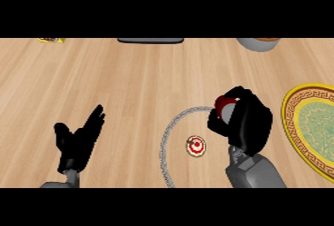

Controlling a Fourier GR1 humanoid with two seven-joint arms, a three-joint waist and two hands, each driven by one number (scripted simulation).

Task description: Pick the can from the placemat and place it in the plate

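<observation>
The right robot hand (246,120) is curling round the can (224,106), mostly hiding it, left of the plate (295,115); the left robot hand (78,140) is resting open, far left.

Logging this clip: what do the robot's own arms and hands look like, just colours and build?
Both hands are black, with separate fingers and a thumb. The left hand shows its slim fingers as a dark, glossy silhouette. The right hand looks bulkier, a rounded black shell. Each joins a grey forearm with angular, faceted panels, clearest on the right forearm; of the left forearm only a short stub shows. No cables, markings or sleeves are visible.
</observation>
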